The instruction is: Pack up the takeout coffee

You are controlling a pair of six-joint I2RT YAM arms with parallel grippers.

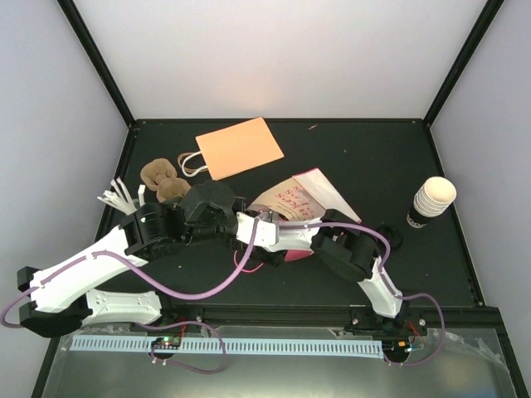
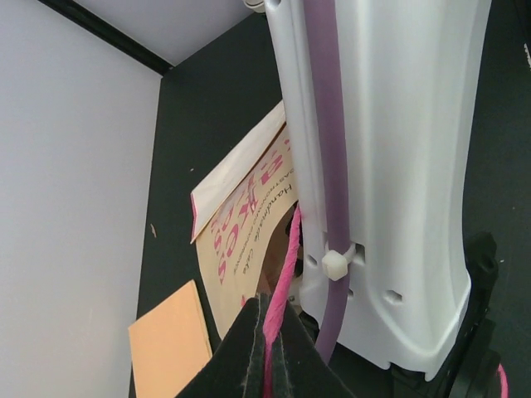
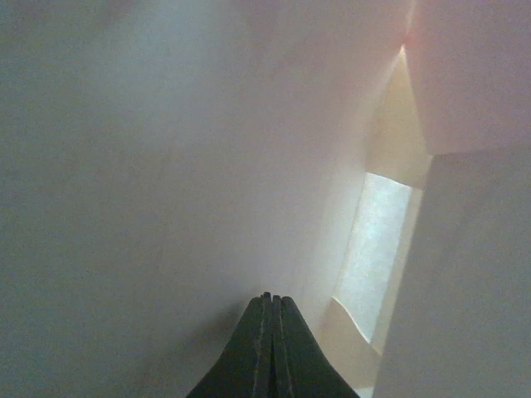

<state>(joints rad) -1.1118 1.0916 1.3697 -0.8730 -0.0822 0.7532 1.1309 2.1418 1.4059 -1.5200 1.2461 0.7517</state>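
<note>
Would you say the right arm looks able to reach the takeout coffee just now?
Probably not yet: the right gripper sits shut inside the paper bag; the takeout coffee stands apart, unobstructed.

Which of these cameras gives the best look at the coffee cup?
The top view: the takeout coffee stands upright on the right, nothing covering it. The left wrist view shows the printed paper bag instead, the right wrist view only pale paper; neither shows the cup.
</note>
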